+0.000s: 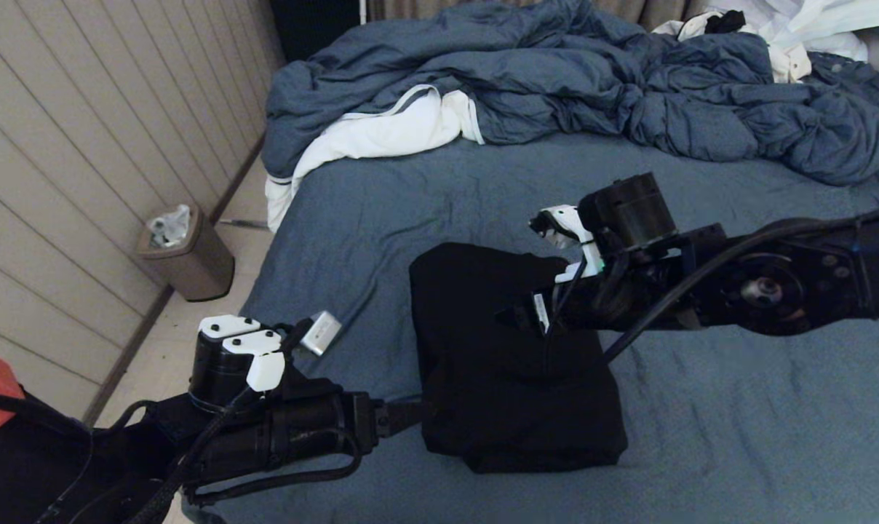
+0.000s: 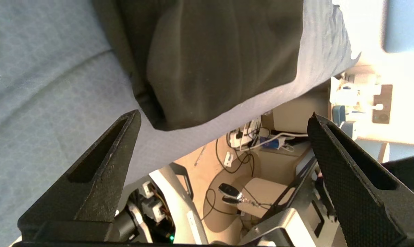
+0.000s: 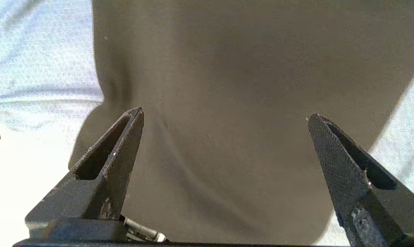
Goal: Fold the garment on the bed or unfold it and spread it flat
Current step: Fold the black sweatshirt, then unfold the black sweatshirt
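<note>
The garment [image 1: 516, 356] lies folded into a compact block on the bed [image 1: 738, 429]. Your right claw [image 3: 224, 137] hovers released above it; your left claw [image 2: 224, 127] waits released at its near-left corner. Square the edges; avoid snagging layers.

The bed [image 1: 738, 437] has bare sheet at the lower right and centre left of the frame. The folded garment [image 1: 512, 378] fills the middle, the right arm [image 1: 738, 284] crosses above it, and the duvet [image 1: 556, 80] blocks the top.
</note>
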